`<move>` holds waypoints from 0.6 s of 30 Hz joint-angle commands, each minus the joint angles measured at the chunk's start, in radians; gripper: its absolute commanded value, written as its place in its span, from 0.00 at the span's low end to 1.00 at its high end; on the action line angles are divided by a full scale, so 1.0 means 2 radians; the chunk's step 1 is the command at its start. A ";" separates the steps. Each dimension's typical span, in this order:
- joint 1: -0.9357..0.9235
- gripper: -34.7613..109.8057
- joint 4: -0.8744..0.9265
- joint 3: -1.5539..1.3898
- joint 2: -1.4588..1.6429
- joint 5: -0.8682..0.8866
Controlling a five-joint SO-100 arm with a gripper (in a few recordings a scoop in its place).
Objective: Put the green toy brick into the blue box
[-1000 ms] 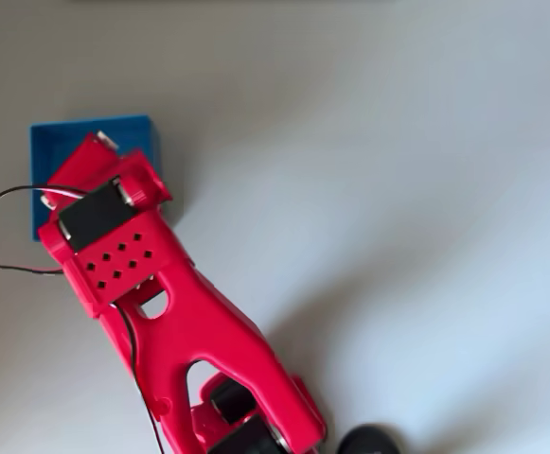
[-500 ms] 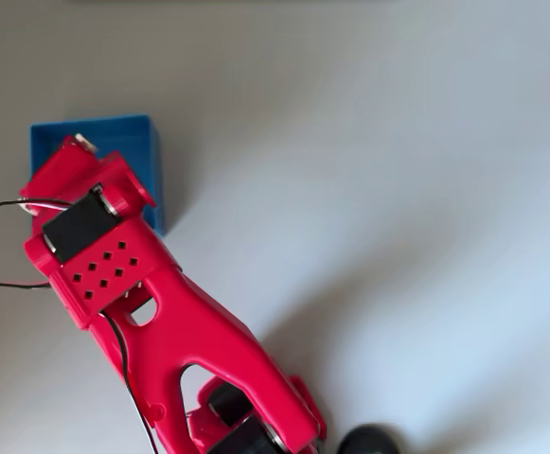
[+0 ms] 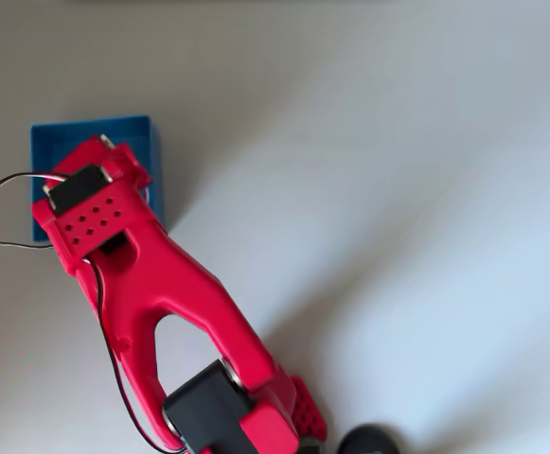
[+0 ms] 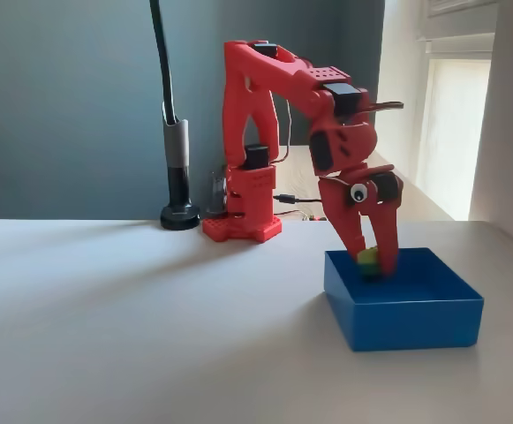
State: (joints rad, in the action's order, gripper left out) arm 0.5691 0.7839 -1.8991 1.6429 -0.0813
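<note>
Item: red robot arm (image 4: 265, 79), base standing on the pale table (image 4: 106, 318) well behind the blue box (image 4: 406, 314), with a black lamp stand (image 4: 179, 177) just beside the base. In the fixed view the arm reaches forward and bends down, so that its claw (image 4: 373, 261) hangs over the box, tips at about the level of the rim, toward the box's back left part.

Item: green brick (image 4: 367, 260). Held between the two red fingers (image 4: 355, 238), near their tips. Only a small lime patch shows between them; which way its long side runs cannot be told, nor whether its studs face up.

Item: claw, state. Closed onto the brick, the fingers parted only by the brick's own width. A googly eye is stuck on the claw body above the fingers.

Item: blue box, overhead view (image 3: 52, 137). The arm's head covers most of the box; its back wall and right wall show blue around the red. The brick is hidden under the arm here.

Relation that matters: the brick sits directly above the box floor, inside the line of the walls as far as the fixed view lets one judge, with nothing between it and the bottom. The task appears nearly done; what is left calls for the fingers to part so the brick falls straight down. Because it is off-centre toward the back left, it could strike or bounce near that wall.
</note>
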 commanded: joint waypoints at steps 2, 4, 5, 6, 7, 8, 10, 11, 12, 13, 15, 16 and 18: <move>0.001 0.31 0.004 0.037 0.015 0.012; 0.002 0.38 0.004 0.039 0.015 0.015; 0.002 0.41 0.005 0.041 0.015 0.015; 0.002 0.42 0.006 0.042 0.015 0.015; 0.002 0.42 0.008 0.045 0.015 0.015; 0.002 0.43 0.013 0.048 0.015 0.015; 0.003 0.44 0.025 0.058 0.015 0.020; 0.005 0.44 0.028 0.061 0.015 0.021; 0.005 0.43 0.032 0.064 0.016 0.023; 0.006 0.42 0.037 0.067 0.016 0.024; 0.007 0.39 0.044 0.070 0.017 0.029; 0.007 0.38 0.047 0.070 0.017 0.031; 0.007 0.34 0.053 0.066 0.020 0.035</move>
State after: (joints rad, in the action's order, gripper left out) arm 0.5676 0.8636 -1.8116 1.6383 -0.0169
